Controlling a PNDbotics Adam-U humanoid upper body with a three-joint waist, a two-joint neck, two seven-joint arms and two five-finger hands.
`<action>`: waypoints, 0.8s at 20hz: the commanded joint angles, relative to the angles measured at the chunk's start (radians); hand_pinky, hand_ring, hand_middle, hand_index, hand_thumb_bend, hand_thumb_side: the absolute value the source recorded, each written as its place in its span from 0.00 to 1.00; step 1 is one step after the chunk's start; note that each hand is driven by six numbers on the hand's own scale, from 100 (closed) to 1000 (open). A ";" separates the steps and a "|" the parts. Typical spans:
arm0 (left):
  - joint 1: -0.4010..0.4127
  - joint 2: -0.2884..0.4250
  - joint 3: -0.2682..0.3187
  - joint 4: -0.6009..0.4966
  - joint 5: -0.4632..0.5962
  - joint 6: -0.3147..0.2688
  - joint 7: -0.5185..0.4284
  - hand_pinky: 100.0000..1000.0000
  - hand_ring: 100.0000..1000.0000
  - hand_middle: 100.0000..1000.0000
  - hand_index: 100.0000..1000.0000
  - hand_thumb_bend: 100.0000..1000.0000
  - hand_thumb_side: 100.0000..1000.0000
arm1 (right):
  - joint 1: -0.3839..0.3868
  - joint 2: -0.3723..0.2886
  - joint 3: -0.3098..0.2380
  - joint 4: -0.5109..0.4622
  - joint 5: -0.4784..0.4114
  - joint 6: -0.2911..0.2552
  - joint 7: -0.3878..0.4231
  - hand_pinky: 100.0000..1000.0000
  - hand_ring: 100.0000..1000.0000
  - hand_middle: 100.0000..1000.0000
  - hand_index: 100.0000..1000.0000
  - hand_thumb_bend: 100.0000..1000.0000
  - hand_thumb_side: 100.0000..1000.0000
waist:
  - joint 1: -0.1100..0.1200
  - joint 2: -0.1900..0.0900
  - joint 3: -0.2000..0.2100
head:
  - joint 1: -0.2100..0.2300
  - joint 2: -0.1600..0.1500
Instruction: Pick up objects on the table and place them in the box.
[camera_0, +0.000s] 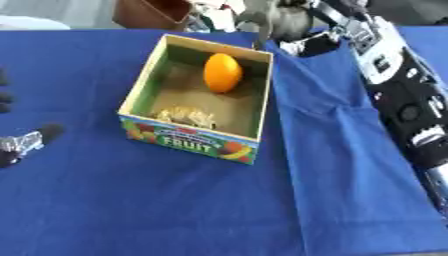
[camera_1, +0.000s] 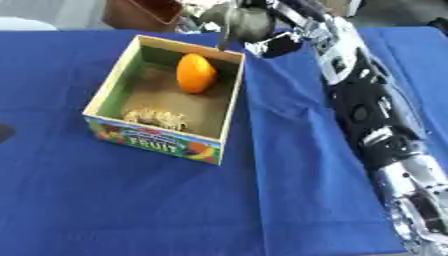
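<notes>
An orange (camera_0: 222, 73) and a pale thing (camera_0: 186, 116) are already boxed (camera_0: 144, 80), while beyond it the right robot hand (camera_1: 234, 21) is curled around a grey object (camera_1: 246, 22), not yet placed.

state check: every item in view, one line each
box: upright, open top, on the blue cloth
orange: inside the box, far side
pale crinkled item: inside the box, near wall
right robot hand: beyond the box's far corner, grip unclear
left robot hand: at left edge, holding nothing visible
brown container: beyond the table, open top
</notes>
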 joint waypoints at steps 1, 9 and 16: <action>-0.013 0.004 0.001 -0.024 0.008 -0.001 0.009 0.57 0.57 0.61 0.73 0.83 0.10 | -0.027 0.023 -0.012 0.009 0.048 0.003 0.004 0.35 0.33 0.10 0.32 0.00 0.00 | 0.006 -0.018 0.005 | -0.011 0.000; -0.016 -0.009 -0.002 -0.024 0.008 0.000 0.007 0.57 0.57 0.60 0.73 0.83 0.11 | -0.009 0.090 -0.019 0.048 0.165 0.015 -0.021 0.37 0.37 0.13 0.36 0.00 0.00 | 0.011 -0.010 0.013 | -0.022 -0.002; -0.019 -0.015 -0.005 -0.019 0.006 0.001 -0.002 0.57 0.57 0.60 0.73 0.84 0.12 | -0.003 0.123 -0.021 0.058 0.265 0.028 -0.083 0.37 0.37 0.14 0.36 0.00 0.00 | 0.012 -0.008 0.019 | -0.027 0.001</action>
